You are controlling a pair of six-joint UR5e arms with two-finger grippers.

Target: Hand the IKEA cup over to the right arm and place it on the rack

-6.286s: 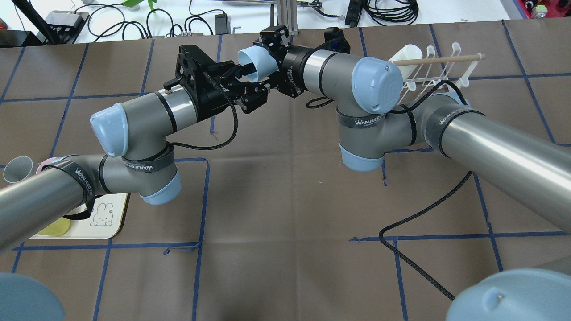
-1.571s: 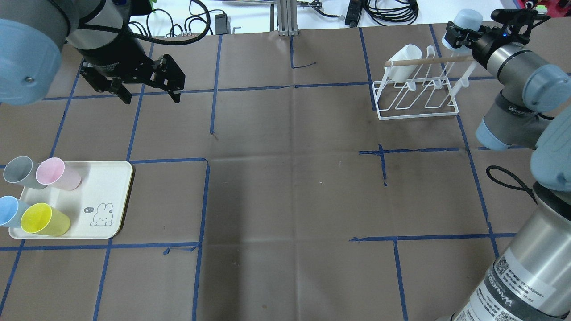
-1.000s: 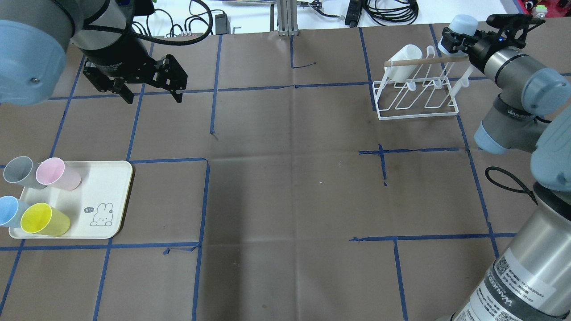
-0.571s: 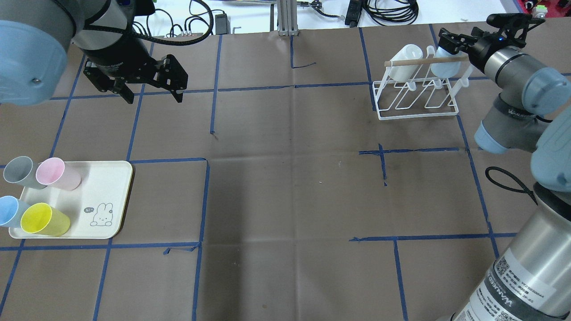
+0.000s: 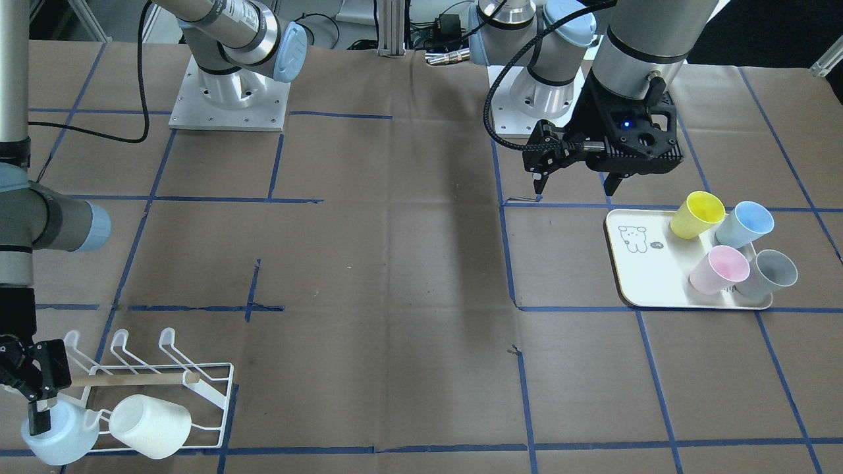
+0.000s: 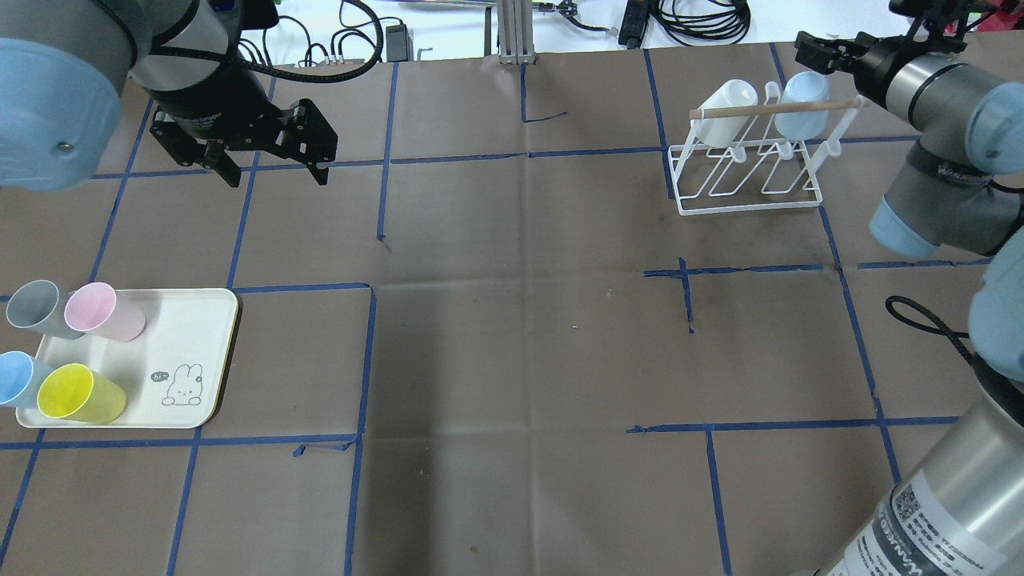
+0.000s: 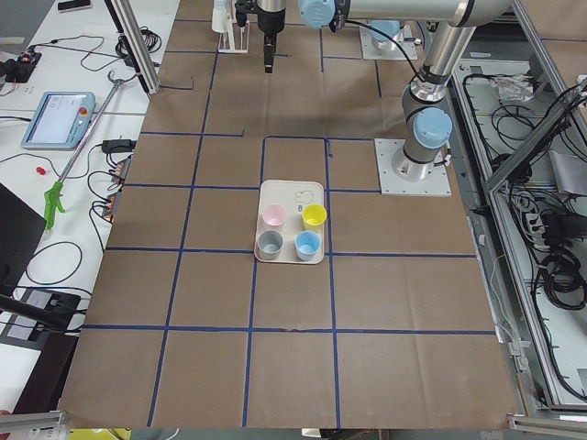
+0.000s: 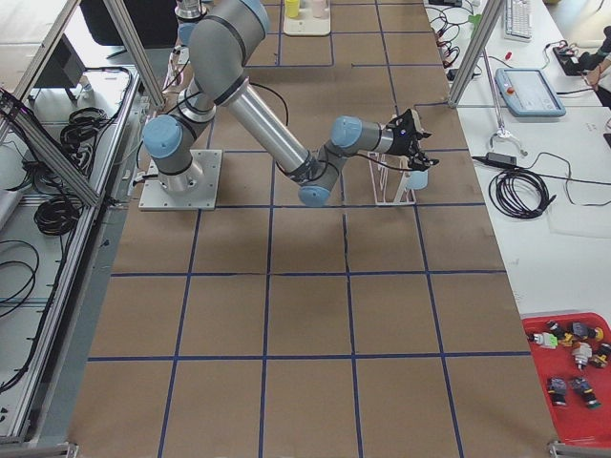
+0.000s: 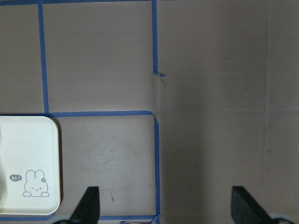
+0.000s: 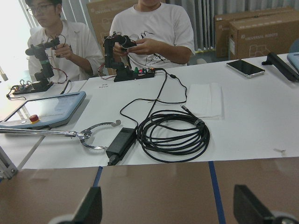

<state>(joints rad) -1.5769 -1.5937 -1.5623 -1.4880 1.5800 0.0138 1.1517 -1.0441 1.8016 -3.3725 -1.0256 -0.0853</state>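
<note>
The pale blue IKEA cup point(image 6: 802, 114) hangs mouth-down on the white wire rack point(image 6: 752, 196), next to a white cup point(image 6: 726, 112). From the front the blue cup point(image 5: 56, 434) sits at the rack's point(image 5: 211, 375) end. My right gripper point(image 6: 810, 50) is just behind and above the cup, open and empty; its wrist view shows wide-apart fingers point(image 10: 91, 207) with nothing between them. My left gripper point(image 6: 268, 156) hovers open and empty at the far left, above the table beyond the tray.
A cream tray point(image 6: 192, 344) at the left holds a yellow cup point(image 6: 80, 394), a blue cup point(image 6: 16, 378), a pink cup point(image 6: 104, 312) and a grey cup point(image 6: 36, 308). Cables and operators are beyond the table's far edge.
The left gripper handed the blue cup to the right one. The right arm carried it to the rack, set it on a prong, let go and drew back. The left arm moved back to the left and up a little, its gripper now fully open.
</note>
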